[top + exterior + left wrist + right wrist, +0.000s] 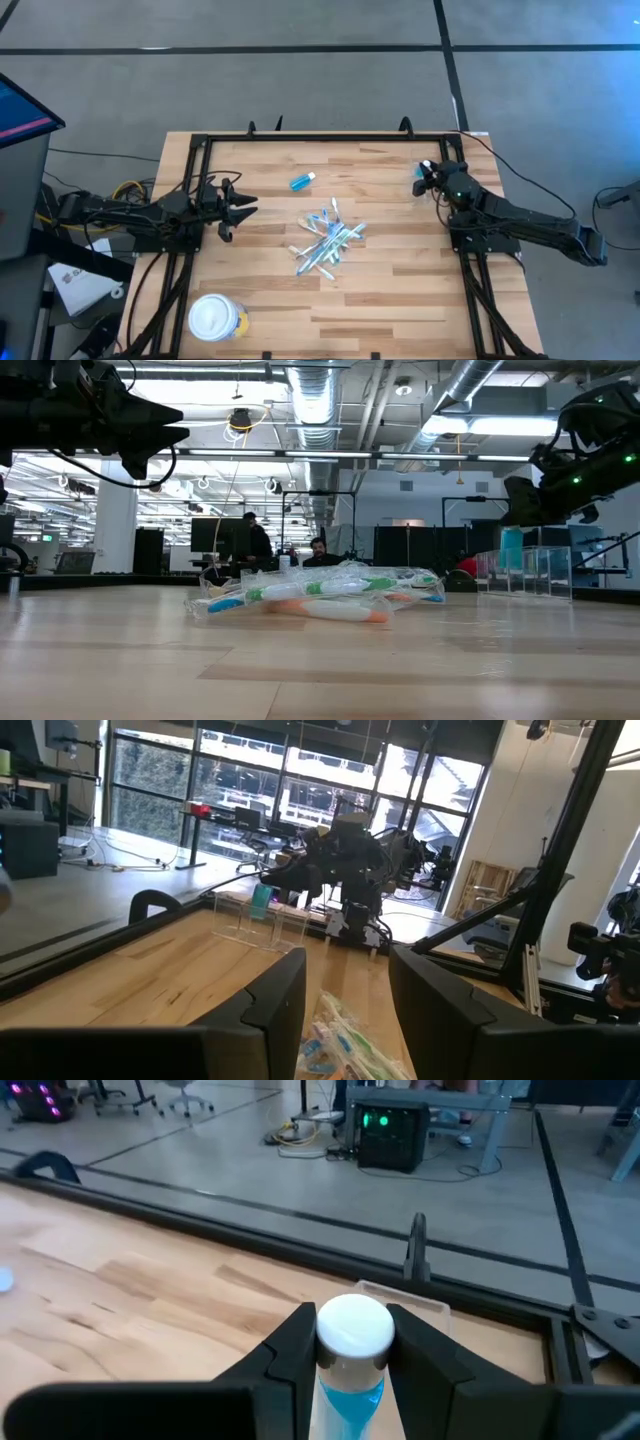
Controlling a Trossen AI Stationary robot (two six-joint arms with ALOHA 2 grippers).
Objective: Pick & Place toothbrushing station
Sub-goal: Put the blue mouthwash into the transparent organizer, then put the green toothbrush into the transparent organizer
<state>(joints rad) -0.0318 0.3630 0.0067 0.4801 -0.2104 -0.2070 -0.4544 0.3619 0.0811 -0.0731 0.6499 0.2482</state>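
Note:
A pile of white, blue, green and orange toothbrushes (325, 240) lies mid-table and shows in the low view (320, 595). A small blue tube (302, 181) lies on its side beyond the pile. My right gripper (424, 180) is at the far right, shut on another blue tube with a white cap (352, 1350), over a clear holder (525, 572) that stands on the table. My left gripper (240, 207) hovers open and empty at the table's left, pointing toward the pile (340, 1040). My right gripper pinches the tube at its white cap (326, 1336), one finger on each side. The fingers (290, 1342) come slanting down from the table's right. The tube stands upright, cap up. In the low view its blue body (511, 546) shows partly inside the clear holder.
A round yellow tub with a white lid (215, 318) stands at the near left. A black frame (330, 137) runs along the table's far edge and sides. Bare wood lies between the pile and the near edge. People sit in the room beyond (255, 540).

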